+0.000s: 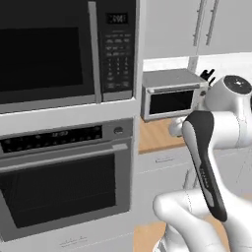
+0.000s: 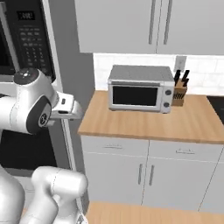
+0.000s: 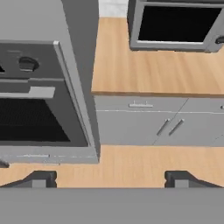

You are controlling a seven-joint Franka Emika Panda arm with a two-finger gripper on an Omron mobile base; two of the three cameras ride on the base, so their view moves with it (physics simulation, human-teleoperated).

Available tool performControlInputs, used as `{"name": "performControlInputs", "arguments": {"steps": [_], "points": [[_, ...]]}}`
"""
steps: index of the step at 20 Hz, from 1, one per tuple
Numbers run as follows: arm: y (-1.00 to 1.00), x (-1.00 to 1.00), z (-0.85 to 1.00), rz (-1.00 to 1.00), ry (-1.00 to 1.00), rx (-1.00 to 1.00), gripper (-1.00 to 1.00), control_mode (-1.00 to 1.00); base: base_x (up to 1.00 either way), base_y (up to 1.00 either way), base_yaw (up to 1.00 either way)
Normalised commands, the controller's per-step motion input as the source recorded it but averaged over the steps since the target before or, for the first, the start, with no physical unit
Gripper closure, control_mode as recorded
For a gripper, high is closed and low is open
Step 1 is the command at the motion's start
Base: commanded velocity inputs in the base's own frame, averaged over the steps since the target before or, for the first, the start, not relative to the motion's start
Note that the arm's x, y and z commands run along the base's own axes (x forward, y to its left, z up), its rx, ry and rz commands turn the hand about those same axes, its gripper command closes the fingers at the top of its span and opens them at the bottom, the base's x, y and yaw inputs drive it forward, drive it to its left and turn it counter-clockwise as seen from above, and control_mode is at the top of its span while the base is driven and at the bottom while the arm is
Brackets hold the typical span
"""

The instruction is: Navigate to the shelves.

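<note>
The shelves are out of view. My gripper (image 3: 111,179) hangs open over the wooden floor (image 3: 131,162), its two dark fingertips (image 3: 41,178) far apart with nothing between them. It points down at the corner where the wall oven (image 3: 35,109) meets the wooden countertop (image 3: 153,70). The white arm (image 1: 206,162) folds up in front of the oven column.
A built-in microwave (image 1: 49,49) sits above the wall oven (image 1: 64,182) on the left. A silver toaster oven (image 2: 140,89) and a knife block (image 2: 179,92) stand on the counter (image 2: 175,124). Grey handled cabinets are above (image 2: 131,26) and below (image 2: 144,170).
</note>
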Motion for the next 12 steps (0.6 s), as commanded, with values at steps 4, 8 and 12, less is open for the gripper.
{"name": "performControlInputs", "arguments": {"steps": [4, 8, 12], "points": [[0.00, 0.00, 0.00, 0.00, 0.00, 0.00, -1.00, 1.00, 0.05, -1.00, -0.62], [0.00, 0.00, 0.00, 0.00, 0.00, 0.00, -1.00, 1.00, 0.00, -0.57, -0.84], [0.00, 0.00, 0.00, 0.00, 0.00, 0.00, -1.00, 1.00, 0.00, -0.41, -0.88]]}}
